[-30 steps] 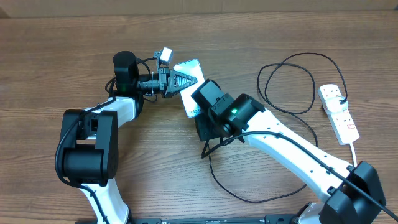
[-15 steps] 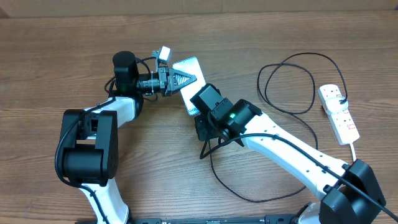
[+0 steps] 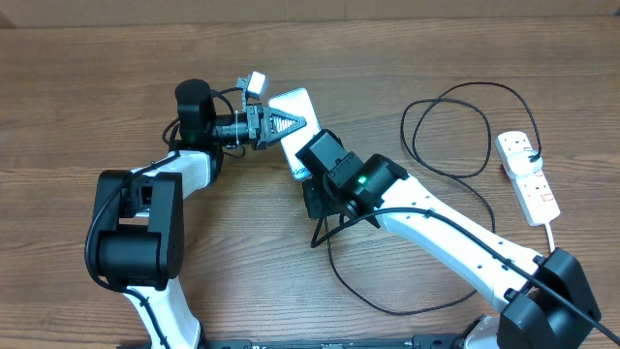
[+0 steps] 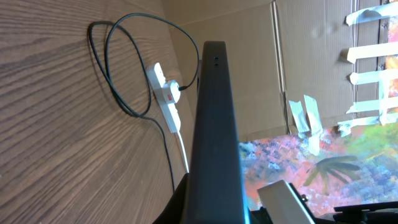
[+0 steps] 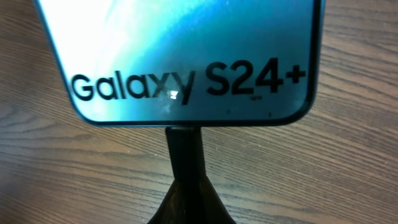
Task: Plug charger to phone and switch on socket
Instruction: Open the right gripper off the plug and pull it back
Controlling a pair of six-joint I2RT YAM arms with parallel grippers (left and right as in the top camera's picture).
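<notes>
On the wooden bench the left arm stands at the near left. Its links rise toward the far side and its forearm turns to reach level to the right. The wrist is rolled onto its side, so in its own camera the bench stands upright along the left. The left tool is closed on the phone, pinching it by its left long edge with the jaws stacked one above the other. The phone is near the middle of the bench, screen up and bright blue. Its long axis runs far to near with the near end swung slightly right, and I cannot tell whether it rests on the bench. Its near short end, printed "Galaxy S24+", faces the right tool. That tool is clamped, jaws almost together, on the small black connector tip of the charger. The tip points along the phone's long axis and touches the middle of that short edge; how deep it sits cannot be told. The right arm comes from its base at the near right, its long white link stretching far-left across the bench and its wrist bent down over the phone's near end. The charger's thin black cable trails back beneath this arm and lies in wide loops toward the right. Just beyond the loops, at the far right, lies the socket, flat, its long axis running far to near with the near end a little right. A plug is seated in it, and its white lead leaves the near end.
</notes>
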